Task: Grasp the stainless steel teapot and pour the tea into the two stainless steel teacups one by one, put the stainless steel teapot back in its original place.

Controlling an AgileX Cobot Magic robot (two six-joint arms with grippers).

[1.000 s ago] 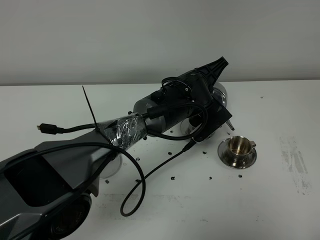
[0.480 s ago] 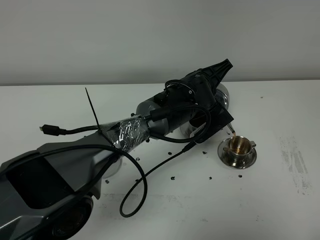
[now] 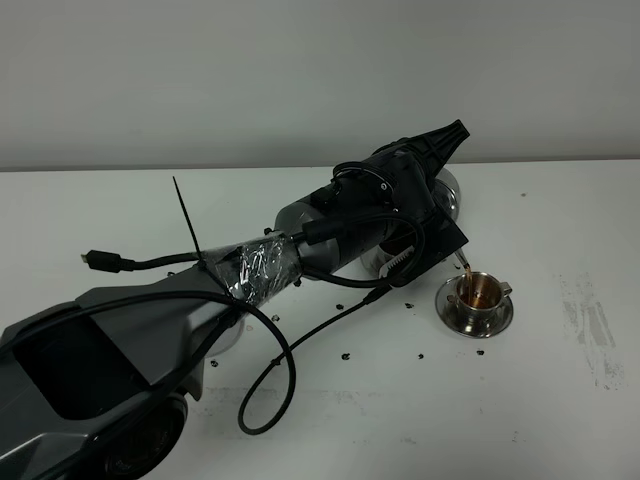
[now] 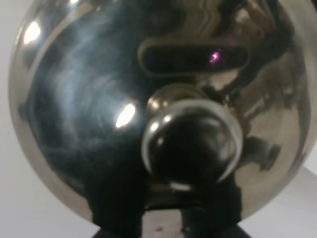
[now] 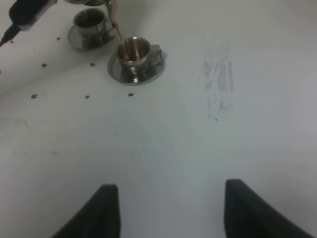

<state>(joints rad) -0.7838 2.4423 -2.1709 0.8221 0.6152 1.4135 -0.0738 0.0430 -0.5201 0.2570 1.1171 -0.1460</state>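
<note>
My left gripper [image 3: 432, 160] reaches across the middle and is shut on the stainless steel teapot [image 3: 446, 196], which it holds tilted and mostly hides. The thin spout [image 3: 462, 262] points down over the right teacup [image 3: 479, 291] on its saucer [image 3: 478, 316], and brown tea streams into the cup. The left wrist view is filled by the teapot's domed lid and knob [image 4: 190, 146]. The right wrist view shows that cup [image 5: 133, 51] taking the stream and the second teacup [image 5: 89, 21] beyond it. My right gripper [image 5: 171, 213] is open and empty above bare table.
The round steel coaster dish [image 3: 226, 337] sits on the left, partly hidden under my left arm. Loose black cables [image 3: 285, 370] trail over the white table [image 3: 560, 400]. Small dark specks and a grey scuff [image 3: 590, 320] mark the surface.
The left gripper has tipped the teapot further and swung its spout down over the right cup. Tea now runs into the cup, which shows brown liquid.
</note>
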